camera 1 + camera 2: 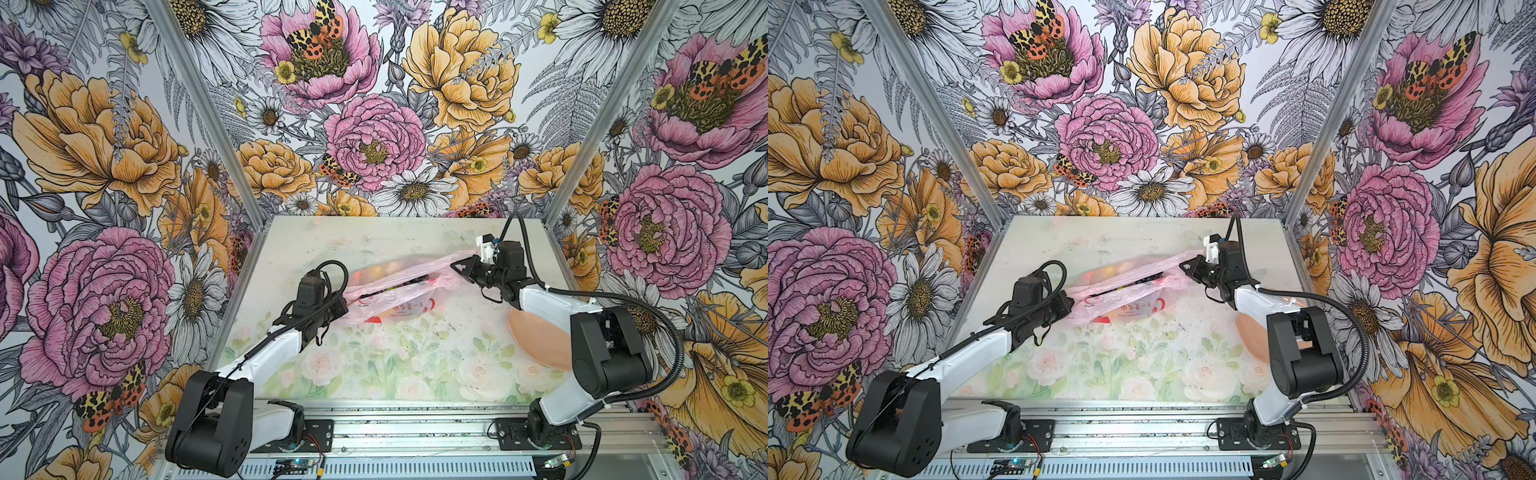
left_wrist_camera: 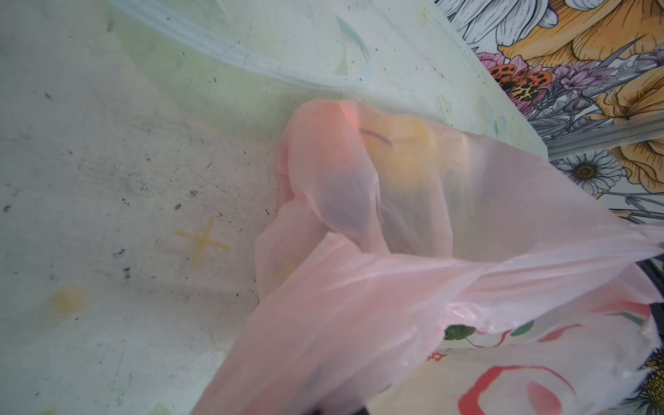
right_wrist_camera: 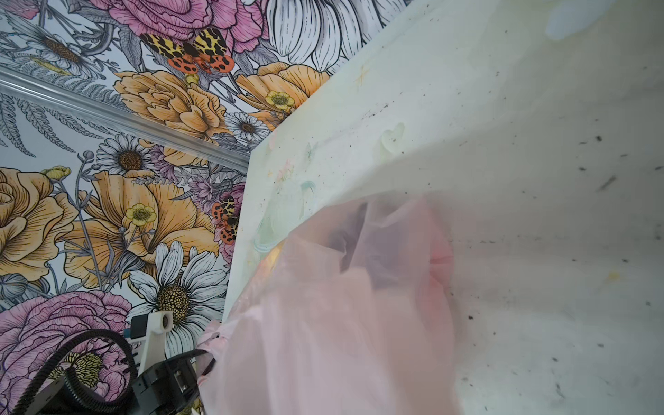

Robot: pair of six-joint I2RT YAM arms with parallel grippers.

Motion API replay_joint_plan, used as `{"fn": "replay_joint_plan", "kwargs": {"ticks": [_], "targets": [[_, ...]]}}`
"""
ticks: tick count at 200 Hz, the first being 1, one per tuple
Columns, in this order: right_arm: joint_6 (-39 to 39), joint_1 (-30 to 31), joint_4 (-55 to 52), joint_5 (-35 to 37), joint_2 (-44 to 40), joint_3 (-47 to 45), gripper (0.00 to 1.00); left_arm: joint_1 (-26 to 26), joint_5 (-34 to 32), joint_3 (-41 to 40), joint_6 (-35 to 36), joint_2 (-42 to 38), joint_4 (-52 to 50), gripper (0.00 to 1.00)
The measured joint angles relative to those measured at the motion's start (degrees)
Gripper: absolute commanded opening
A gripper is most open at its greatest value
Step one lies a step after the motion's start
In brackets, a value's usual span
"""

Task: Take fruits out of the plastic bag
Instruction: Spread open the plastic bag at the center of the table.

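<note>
Two grips on one bag: right gripper (image 1: 458, 266) is clenched on a loop handle (image 1: 440, 266), which runs taut to the far right. The left gripper (image 1: 343, 308) is closed too, tips buried in film at the near-left edge of the plastic bag (image 1: 392, 301) — looks like it pinches a fold by the mouth, pads hidden. Bag lies mid-table, stretched between the two, resting on the table (image 1: 374, 365). Film is thin, crinkly, near weightless and slippery. I'd expect it to stretch or tear before it carries load, so pinch bunched film or the handle, never a single layer. Inside, at the far end, the fruits (image 1: 376, 269) show as blurred yellow and red lumps through the film. Left wrist view gives a yellow fruit (image 2: 413, 154) and a green bit (image 2: 458, 332) of print at the mouth edge; can't tell which fruit. They look small, light and hard, likely to roll once free, so take them across the narrow side once the mouth gapes. Around: peach dish (image 1: 536, 338) near right, partly hidden by the right arm (image 1: 552, 299) — probable drop spot, arm in the way. Both pincers are tied up with the bag, so neither is free to reach in.
</note>
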Motion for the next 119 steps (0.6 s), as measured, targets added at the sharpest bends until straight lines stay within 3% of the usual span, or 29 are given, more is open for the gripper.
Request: {"fn": "replay_joint_plan", "kwargs": {"ticks": [17,44,63,84,119], "targets": [[-0.52,0.81,-0.17,0.22,-0.07,0.26,0.01,-2.69,-0.31,1.99,1.31,0.96,0.33,0.00],[-2.19,1.46,-2.86,1.01,-0.74,1.97,0.44,-8.07,-0.96,6.27,3.39,1.81,1.22,0.00],[-4.96,1.75,-7.76,3.08,-3.13,3.08,0.63,-8.59,-1.09,6.88,4.15,1.86,2.14,0.00],[-8.17,1.99,-13.55,6.51,-7.78,3.58,0.70,-9.03,-1.57,6.88,4.50,2.14,2.12,0.00],[-11.19,2.73,-21.42,12.92,-15.37,3.61,0.73,-11.32,-2.80,6.78,4.57,2.14,2.12,0.00]]}}
